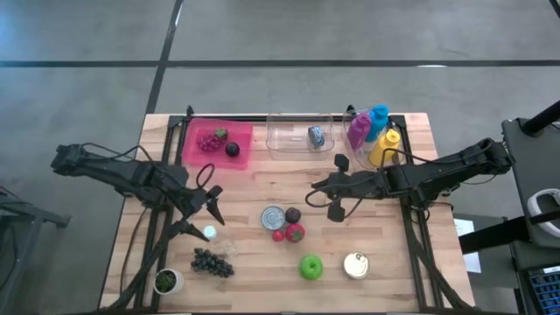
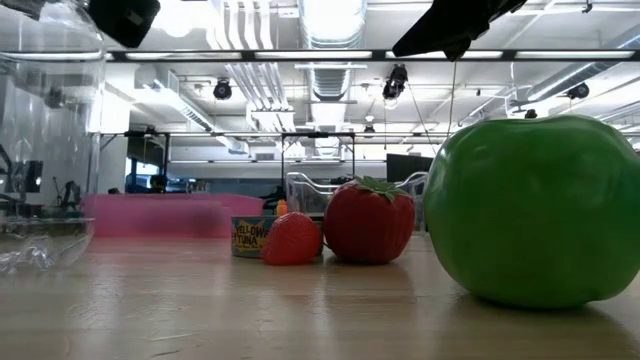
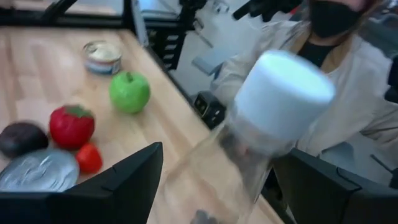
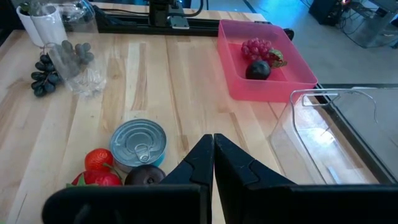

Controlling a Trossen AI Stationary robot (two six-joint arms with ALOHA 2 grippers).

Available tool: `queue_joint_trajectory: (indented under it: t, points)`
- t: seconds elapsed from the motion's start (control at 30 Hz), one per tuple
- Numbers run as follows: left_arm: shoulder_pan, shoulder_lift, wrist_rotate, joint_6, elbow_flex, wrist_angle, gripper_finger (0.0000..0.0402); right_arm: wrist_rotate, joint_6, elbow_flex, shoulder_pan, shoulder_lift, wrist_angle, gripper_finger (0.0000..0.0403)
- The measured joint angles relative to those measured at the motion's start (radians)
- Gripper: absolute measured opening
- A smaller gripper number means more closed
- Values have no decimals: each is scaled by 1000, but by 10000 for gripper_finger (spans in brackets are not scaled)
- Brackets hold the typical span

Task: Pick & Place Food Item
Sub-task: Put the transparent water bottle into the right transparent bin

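A clear jar with a white cap (image 3: 283,93) stands between the spread fingers of my left gripper (image 1: 203,223), which is open at the table's left side; the jar also shows in the right wrist view (image 4: 74,65). My right gripper (image 4: 213,146) is shut and empty, above the table's middle right (image 1: 317,185). Just on its near side, a tuna can (image 1: 273,217), a dark plum (image 1: 293,214), a strawberry (image 1: 295,232) and a small tomato (image 1: 278,234) rest on the table. A green apple (image 1: 311,267) sits nearer the front edge. My left gripper has one finger (image 3: 118,186) on either side of the clear jar's body, with the white cap pointing up. I cannot tell whether either finger touches the jar.
A pink tray (image 1: 241,131) with berries and a plum stands at the far left, and a clear bin (image 1: 293,140) beside it. Coloured bottles (image 1: 376,136) stand at the far right. Grapes (image 1: 213,262), a white cup (image 1: 166,280) and a second can (image 1: 354,265) are near the front edge. A person (image 3: 348,74) sits beyond the table.
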Motion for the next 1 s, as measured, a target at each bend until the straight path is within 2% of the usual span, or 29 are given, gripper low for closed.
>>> queue_joint_trajectory:
  t: [0.27, 0.83, 1.0]
  points:
    - [-65, 4, 0, 8, 1, 73, 299, 0, 0, 0, 0, 0, 0, 8]
    - [-65, 75, -12, 0, 0, 85, 328, 0, 0, 0, 0, 0, 0, 8]
    - [-65, 74, -29, 0, 0, 89, 318, 0, 0, 0, 0, 0, 0, 8]
